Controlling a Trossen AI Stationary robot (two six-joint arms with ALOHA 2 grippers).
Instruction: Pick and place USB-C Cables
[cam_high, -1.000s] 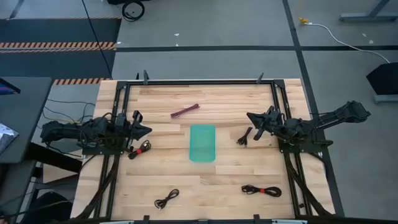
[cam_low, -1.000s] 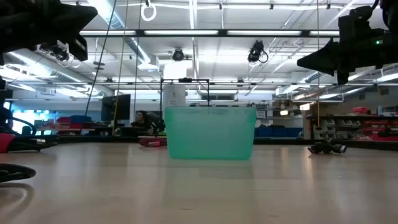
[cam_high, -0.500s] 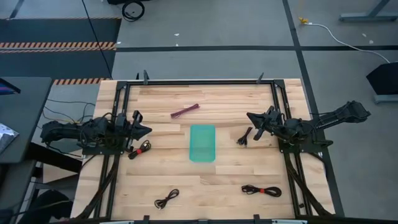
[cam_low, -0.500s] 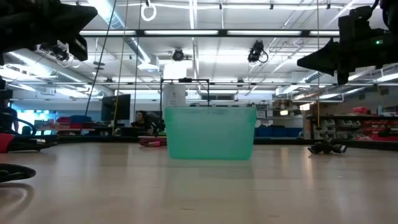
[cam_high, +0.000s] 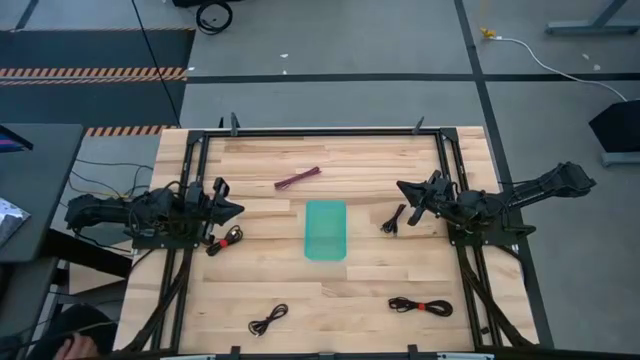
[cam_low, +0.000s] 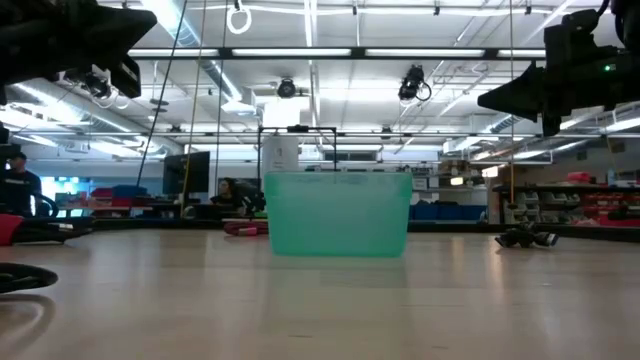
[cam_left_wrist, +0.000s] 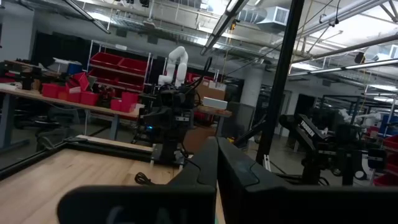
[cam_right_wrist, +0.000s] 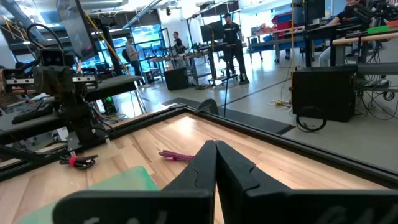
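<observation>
Nothing has moved: my left gripper (cam_high: 232, 210) and right gripper (cam_high: 405, 189), fingers closed and empty, stay parked at the table's sides, USB-C Cables (cam_high: 395, 219) scattered around the teal tray (cam_high: 325, 230).

centre: translucent teal plastic tray (cam_high: 325, 230) stands alone on the wooden surface (cam_high: 370, 290)
tray's 6 o'clock: bare wood, passable

Grey concrete floor (cam_high: 330, 100) around wooden table (cam_high: 350, 290), dark seams crossing it. Hazard-striped strip (cam_high: 90, 72) on floor beyond left pincer (cam_high: 236, 210). Long ceiling light strips (cam_low: 330, 53) overhead. Shelves with red bins (cam_left_wrist: 118, 62) ahead of left pincer. Workbenches and standing people (cam_right_wrist: 233, 34) far beyond right pincer (cam_high: 400, 186).
</observation>
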